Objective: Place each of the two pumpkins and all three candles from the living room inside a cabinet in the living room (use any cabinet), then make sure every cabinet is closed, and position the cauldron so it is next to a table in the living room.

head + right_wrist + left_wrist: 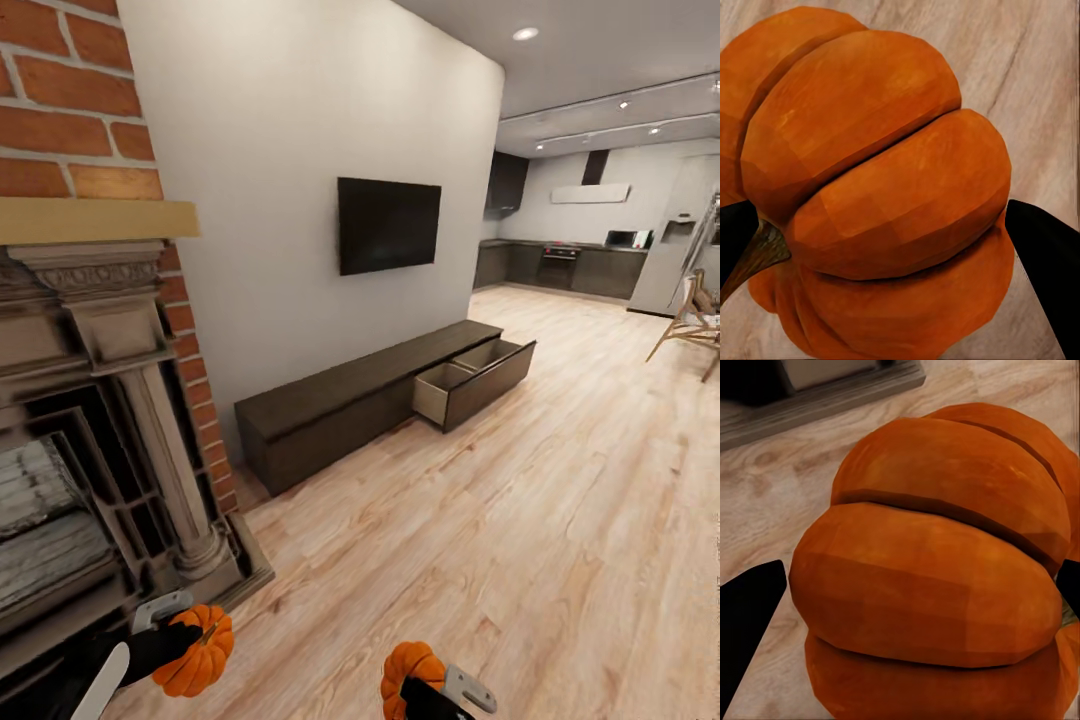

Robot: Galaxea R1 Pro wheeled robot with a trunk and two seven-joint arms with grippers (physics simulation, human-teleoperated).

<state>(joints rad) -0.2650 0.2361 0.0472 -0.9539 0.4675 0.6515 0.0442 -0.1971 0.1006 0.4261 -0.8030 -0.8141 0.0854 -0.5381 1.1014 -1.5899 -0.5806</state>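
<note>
Each arm carries a ribbed orange pumpkin above the wood floor. My left gripper is shut on one pumpkin low in the head view, beside the fireplace; in the left wrist view that pumpkin sits between two black fingers. My right gripper is shut on the other pumpkin at the bottom middle; up close this pumpkin shows its stem and a black finger on each side. The long dark-brown cabinet stands against the wall under the TV, its right drawer pulled open.
A brick fireplace with a stone hearth fills the left side. A black TV hangs on the white wall. Wood floor stretches toward the kitchen at the far back. A wooden chair stands at the right edge.
</note>
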